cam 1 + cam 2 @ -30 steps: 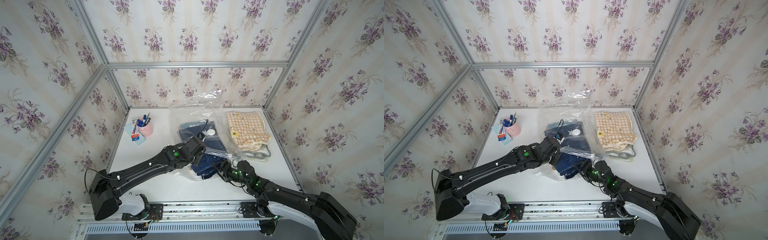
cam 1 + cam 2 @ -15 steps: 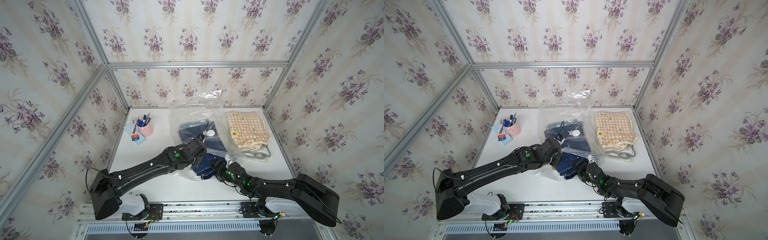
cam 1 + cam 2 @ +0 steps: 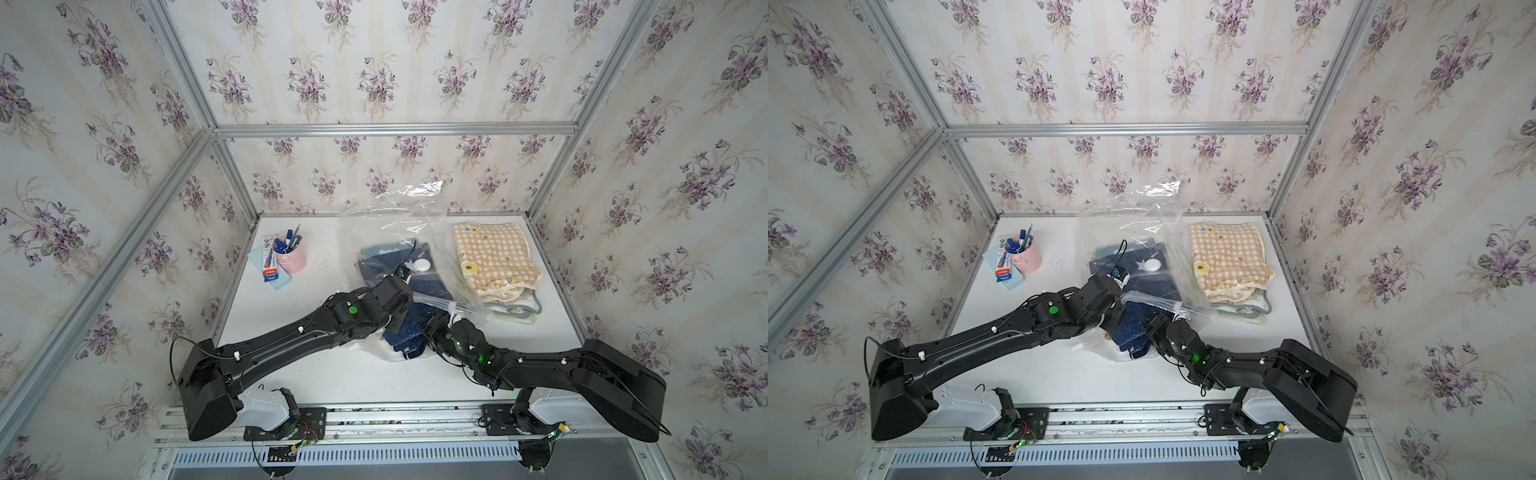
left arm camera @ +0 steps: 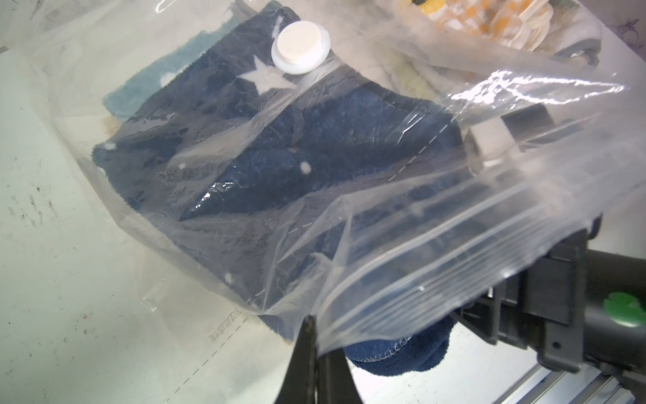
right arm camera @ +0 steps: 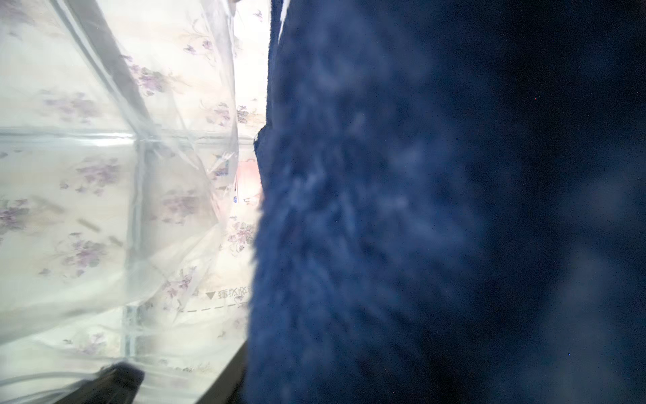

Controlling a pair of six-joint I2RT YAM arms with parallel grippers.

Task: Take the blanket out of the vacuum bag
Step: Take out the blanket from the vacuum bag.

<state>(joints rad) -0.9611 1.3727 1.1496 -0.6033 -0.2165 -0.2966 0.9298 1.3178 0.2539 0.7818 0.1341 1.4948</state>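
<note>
At the worktop's front middle: the bag (image 3: 390, 232) has its open mouth towards the front edge, and a navy blanket (image 3: 405, 337) pokes out of it onto the worktop (image 3: 316, 374).
Blanket: mostly inside the bag, folded, under the white valve (image 3: 423, 264) at mid worktop; only its near end is out.
Bag: runs from the front middle towards the back edge, its far end rumpled up against the back wall.
Left gripper (image 4: 316, 349): clenched on the bag's upper lip, by the zip edge (image 4: 437, 259), holding it up off the blanket.
Right gripper (image 3: 1152, 325): low at the mouth, against the blanket's near end. Its wrist view is filled with navy pile and the fingers are hidden, so I cannot tell whether it is grasping.
Risk, grip: if the right jaws take only a tuft, a pull would likely slip off; if they catch the lower film with the pile, the whole bag would come along.
Risk, hold: the left pinch is on thin, slick film; a hard tug on the blanket could strip it free and let the mouth drop.
Risk, jam: the folded bulk may bunch at the mouth.
Risk, neighbours: a dragged bag would shove the checked cloth (image 3: 490, 257) just beside it, on the side of the right edge; the cup (image 3: 293, 259) near the back-left corner is well apart.
</note>
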